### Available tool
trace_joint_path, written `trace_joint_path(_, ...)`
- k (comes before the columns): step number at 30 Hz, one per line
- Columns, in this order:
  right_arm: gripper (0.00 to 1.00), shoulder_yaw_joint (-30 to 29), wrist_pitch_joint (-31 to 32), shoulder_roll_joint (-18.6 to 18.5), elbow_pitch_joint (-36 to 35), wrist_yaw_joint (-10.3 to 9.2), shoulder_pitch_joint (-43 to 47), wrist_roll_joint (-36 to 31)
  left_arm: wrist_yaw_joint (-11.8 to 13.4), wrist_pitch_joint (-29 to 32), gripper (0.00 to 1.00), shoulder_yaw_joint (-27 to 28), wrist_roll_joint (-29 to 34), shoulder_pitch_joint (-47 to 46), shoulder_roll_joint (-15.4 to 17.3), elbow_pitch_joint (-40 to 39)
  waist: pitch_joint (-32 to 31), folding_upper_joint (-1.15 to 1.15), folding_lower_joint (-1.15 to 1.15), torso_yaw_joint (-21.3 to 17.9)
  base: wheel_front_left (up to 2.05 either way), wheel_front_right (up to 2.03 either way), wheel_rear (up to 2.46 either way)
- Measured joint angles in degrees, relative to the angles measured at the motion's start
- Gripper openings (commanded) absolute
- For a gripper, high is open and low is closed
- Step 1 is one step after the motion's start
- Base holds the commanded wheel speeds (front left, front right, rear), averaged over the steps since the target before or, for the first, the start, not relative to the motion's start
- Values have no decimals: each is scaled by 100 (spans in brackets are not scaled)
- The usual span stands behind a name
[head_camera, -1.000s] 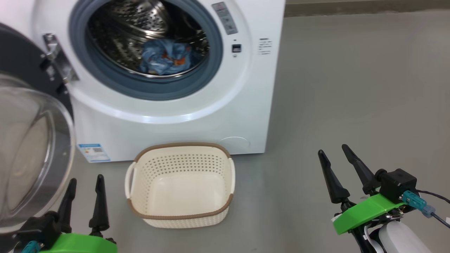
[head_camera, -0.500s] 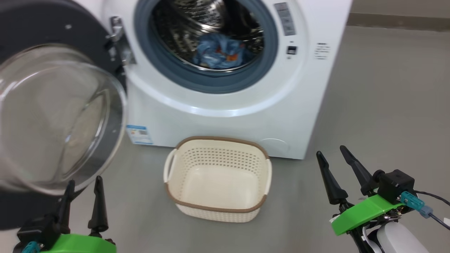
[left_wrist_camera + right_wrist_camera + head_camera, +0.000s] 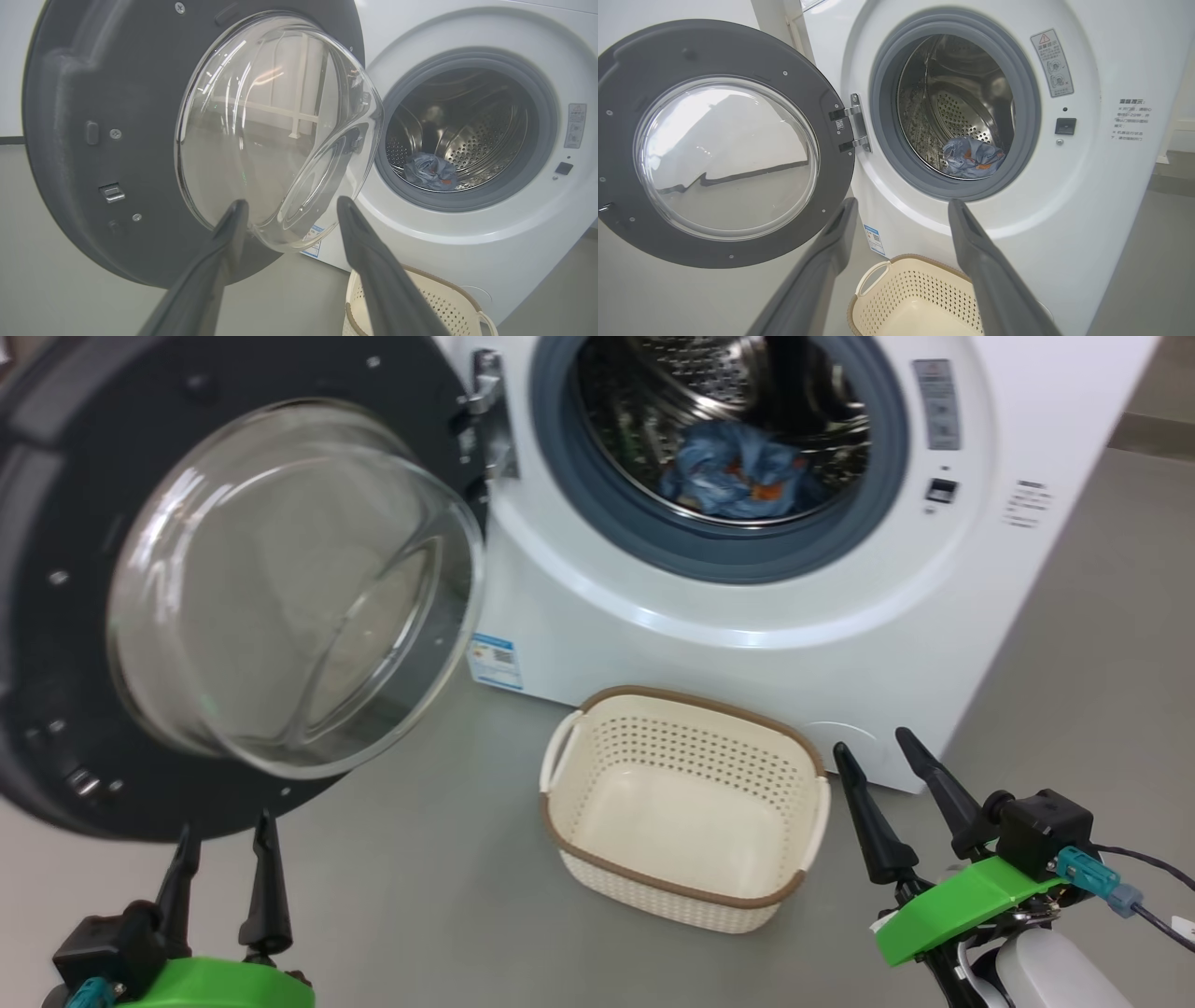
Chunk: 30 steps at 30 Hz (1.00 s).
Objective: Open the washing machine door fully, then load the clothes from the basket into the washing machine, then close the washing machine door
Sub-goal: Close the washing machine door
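Washing machine door wide open, rim apart from basket.

PrimeBot X2W, arm ends: dark fingers on green mounts.
Left gripper and right gripper: each has two long matt-black fingers tapering to pointed tips, seated on a bright green plate. Right side: boxy black housing above the plate, teal plug, thin black cable, glossy white forearm shell. Left side: a similar black block and a teal plug end.
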Motion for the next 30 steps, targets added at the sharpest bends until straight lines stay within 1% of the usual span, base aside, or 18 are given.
trace_joint_path(7, 100, 48, 0, 15, 21, 0, -1, 4, 2, -1, 100, 2, 0, 2, -20, 10, 10, 0, 0, 398, 0, 0, 0)
trace_joint_path(14, 100, 127, 0, 42, 29, 0, -4, 4, 29, -3, 100, 12, 0, 35, -22, 9, 4, 0, 0, 654, 0, 0, 0)
trace_joint_path(21, 100, 300, 0, 32, 108, 0, -101, 23, 70, -10, 100, 60, 0, 133, -24, -20, 70, 0, 0, 716, 0, 0, 0)
trace_joint_path(30, 100, 364, 0, 12, 147, 0, -151, 57, 93, -10, 100, 83, 1, 163, -24, -52, 46, 0, 0, 709, 0, 0, 0)
